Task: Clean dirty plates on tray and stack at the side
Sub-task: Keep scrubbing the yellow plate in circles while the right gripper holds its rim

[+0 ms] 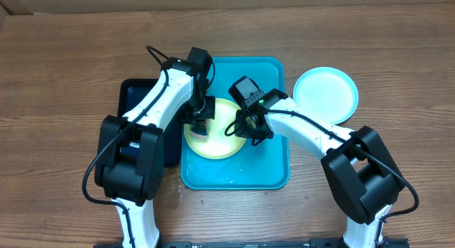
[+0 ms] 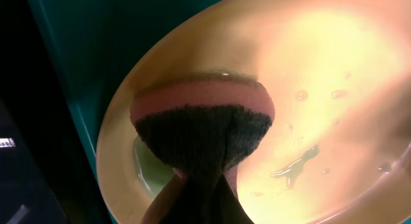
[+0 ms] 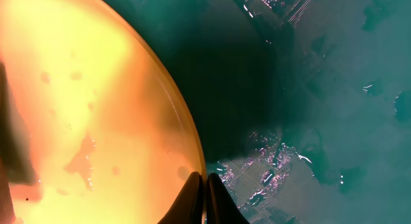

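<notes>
On the plate (image 1: pixel 226 146), left gripper (image 1: pixel 200 125) clamps sponge (image 2: pixel 202 131); right gripper (image 3: pixel 204 197) closed at rim.

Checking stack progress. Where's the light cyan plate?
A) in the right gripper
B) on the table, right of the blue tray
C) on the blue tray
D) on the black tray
B: the light cyan plate lies on the table right of the blue tray, while a yellow-green plate sits on that tray.

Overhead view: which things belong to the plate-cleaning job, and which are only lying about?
Job: pale yellow-green round plastic plate; light cyan round plastic plate; bright cyan-blue rectangular plastic tray; pink-and-dark sponge.
Lying about: narrow black tray.
</notes>
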Robot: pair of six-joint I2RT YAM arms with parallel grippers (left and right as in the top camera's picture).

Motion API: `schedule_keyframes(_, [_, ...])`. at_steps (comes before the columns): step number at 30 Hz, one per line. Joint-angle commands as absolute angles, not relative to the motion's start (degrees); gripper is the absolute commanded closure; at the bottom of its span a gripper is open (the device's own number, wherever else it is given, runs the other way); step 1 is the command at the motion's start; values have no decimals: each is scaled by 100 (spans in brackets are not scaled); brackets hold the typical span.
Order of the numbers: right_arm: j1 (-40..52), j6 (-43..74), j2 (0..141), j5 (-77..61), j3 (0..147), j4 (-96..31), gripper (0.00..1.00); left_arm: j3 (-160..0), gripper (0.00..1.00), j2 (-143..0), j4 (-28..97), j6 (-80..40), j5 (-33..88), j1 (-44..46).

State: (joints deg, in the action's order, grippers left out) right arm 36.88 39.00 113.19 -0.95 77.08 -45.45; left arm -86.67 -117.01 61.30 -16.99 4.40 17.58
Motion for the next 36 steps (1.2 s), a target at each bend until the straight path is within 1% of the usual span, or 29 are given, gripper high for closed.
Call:
schedule_keyframes(1, [3728,3924,11242,78,7721,-4556,96,-8370,96,-11653,6080,-1697,386,1776])
schedule_keyframes(7, [3728,3924,11242,78,7721,-4552,96,-7546,96,-11660,5527,-2032,565,1776])
schedule_keyframes(10, [3728,3924,11242,75,7721,-4554,96,-7299,96,-11662,5146,-2084,1232,1776])
schedule_keyframes(14, [3728,3924,11242,75,7721,-4556,96,-7349,96,-11660,4670,-2150,1962,1754])
schedule_keyframes(17, [3728,3924,11242,78,7721,-4578,96,-7686,96,-11655,4797,-2147,2132,1649])
schedule_keyframes(20, [3728,3924,11242,78,7721,-4578,96,-8670,96,-11651,5448,-2053,2097,1535])
schedule_keyframes(24, [3728,3927,11242,78,7721,-4569,96,-9494,96,-11651,5964,-1966,2064,1553])
schedule_keyframes(27, [3728,3924,11242,78,7721,-4567,96,-9590,96,-11651,6090,-1949,1916,1612])
schedule_keyframes(32, [3728,3924,11242,78,7721,-4571,95,-9391,96,-11657,6434,-1949,856,1813])
schedule_keyframes(36, [3728,3924,11242,78,7721,-4569,95,-8976,96,-11657,6357,-1949,443,1935])
